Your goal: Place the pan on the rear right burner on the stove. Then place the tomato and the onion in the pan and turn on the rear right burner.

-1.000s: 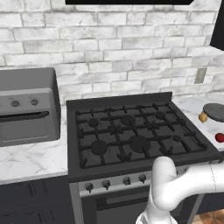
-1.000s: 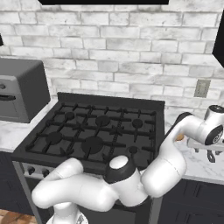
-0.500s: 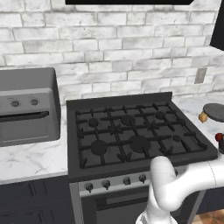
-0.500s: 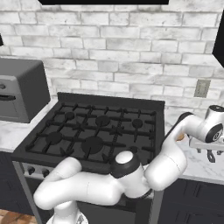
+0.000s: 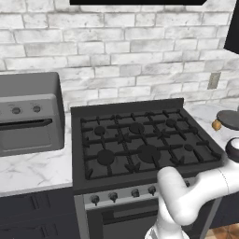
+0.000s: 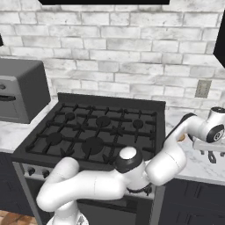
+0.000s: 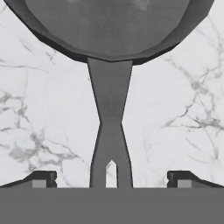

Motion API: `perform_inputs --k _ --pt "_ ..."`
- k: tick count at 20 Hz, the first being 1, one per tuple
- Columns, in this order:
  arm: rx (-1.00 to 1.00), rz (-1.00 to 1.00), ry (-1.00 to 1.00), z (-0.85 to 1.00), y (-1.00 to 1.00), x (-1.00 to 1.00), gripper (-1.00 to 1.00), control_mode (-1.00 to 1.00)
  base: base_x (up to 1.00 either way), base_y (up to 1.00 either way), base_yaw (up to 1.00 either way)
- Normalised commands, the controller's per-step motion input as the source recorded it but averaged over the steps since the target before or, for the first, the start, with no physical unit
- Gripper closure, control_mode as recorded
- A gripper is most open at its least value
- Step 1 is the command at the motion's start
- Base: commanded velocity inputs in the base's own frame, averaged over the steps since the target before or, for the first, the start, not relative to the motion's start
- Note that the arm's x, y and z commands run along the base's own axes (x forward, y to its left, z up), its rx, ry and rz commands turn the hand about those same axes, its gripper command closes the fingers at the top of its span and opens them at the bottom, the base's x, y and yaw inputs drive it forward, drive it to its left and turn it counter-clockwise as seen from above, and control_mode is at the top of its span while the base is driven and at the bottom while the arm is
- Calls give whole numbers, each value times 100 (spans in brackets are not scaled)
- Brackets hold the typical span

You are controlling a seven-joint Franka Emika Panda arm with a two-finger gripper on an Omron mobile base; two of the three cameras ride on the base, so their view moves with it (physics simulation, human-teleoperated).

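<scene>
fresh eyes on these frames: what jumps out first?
The white arm bent far over to the right of the stove, its open gripper low over the marble counter. In the hand view, the pan's handle runs straight between the two finger tips, the pan just ahead. The stove's grates are bare, with a grey countertop oven to its left.

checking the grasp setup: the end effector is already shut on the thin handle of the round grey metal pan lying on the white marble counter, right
Not quite. In the hand view the end effector is open: its fingertips stand well apart on either side of the thin handle of the round grey metal pan, not touching it. The pan does lie on the white marble counter.
</scene>
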Motion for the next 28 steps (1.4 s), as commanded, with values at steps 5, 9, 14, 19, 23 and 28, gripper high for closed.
perform_inputs --k 5,9,14,19,23,28 --pt "1 0 7 -28 -5 1 -100 -100 0 0 0" --pt "7 1 8 -33 0 0 -100 -100 0 0 0" --pt "12 5 4 -23 0 0 100 -100 0 0 0" --pt "6 7 -1 -2 -2 1 100 -100 0 0 0" --pt "0 14 -6 22 -3 0 100 -100 0 0 0" --pt "0 20 -10 55 0 -3 100 -100 0 0 0"
